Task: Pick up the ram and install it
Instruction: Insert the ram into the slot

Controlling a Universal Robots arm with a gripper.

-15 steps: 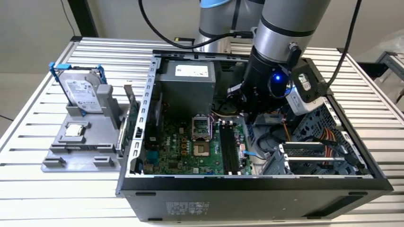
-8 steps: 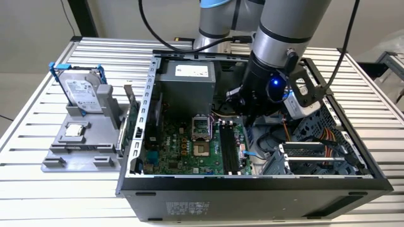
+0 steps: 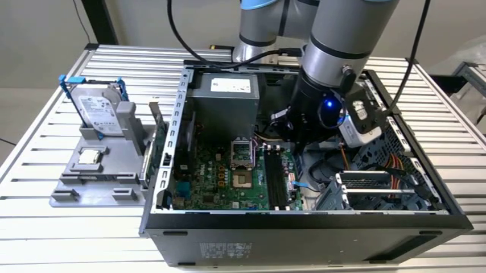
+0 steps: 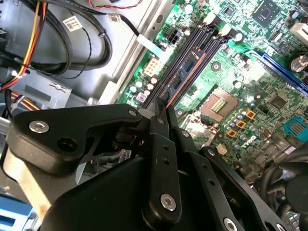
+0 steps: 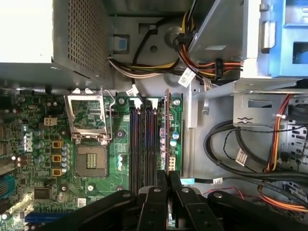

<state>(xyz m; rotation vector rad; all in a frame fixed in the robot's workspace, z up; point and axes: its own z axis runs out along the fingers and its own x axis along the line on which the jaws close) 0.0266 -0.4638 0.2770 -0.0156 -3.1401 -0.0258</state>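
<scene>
Arm reaches down into the open computer case, wrist low over the motherboard. Gripper has its jaws closed on the ram, pinching the stick near its middle; the stick stands on edge over the outermost of the memory slots, on the side nearest the bare metal case floor, and runs along that slot's length. In the second wrist view the ram shows as a thin dark-blue board with small chips, lying in line with the black slots. Whether it is fully seated I cannot tell. Risks as I judge them: held near the middle only, either end may sit high or skew, so a push could rock it and strain the slot or the contacts; if the latches at the slot ends are not open it will not drop in; the cable bundle loops close beside the gripper's black linkage and could snag. Materials: glossy green board crowded with small parts, a square metal-framed processor socket, perforated grey sheet-metal power supply, matte black hard-plastic-looking jaws with bright screws. Outside, on the ribbed metal counter, a grey holder keeps a silver hard drive upright.
</scene>
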